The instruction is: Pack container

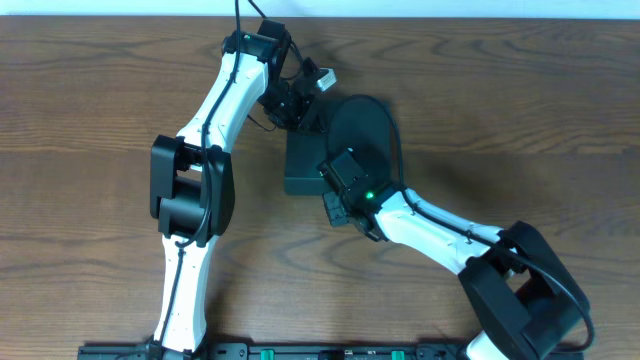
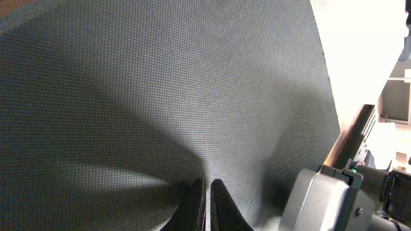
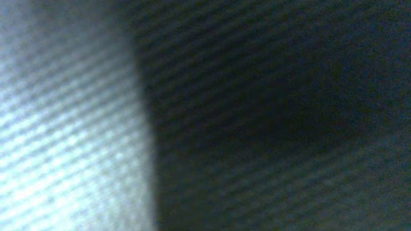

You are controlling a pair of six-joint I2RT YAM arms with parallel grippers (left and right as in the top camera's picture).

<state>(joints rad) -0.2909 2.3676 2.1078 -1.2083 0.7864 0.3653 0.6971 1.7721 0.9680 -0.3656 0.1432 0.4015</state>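
The container (image 1: 303, 168) sits mid-table (image 1: 90, 120), both arms on it. The left arm (image 1: 215, 120) reaches over its far edge; the left jaws are drawn almost together, fingers (image 2: 194, 200) with just a sliver between them, the box's dark woven surface right ahead of them. The right arm (image 1: 430, 225) presses in at the near side. The right jaws are buried against the box, so I can't tell how they stand.

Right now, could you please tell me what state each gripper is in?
Left gripper: fingers shut, tips against the box, nothing seen between them.
Right gripper: cannot tell; hidden close over the box.
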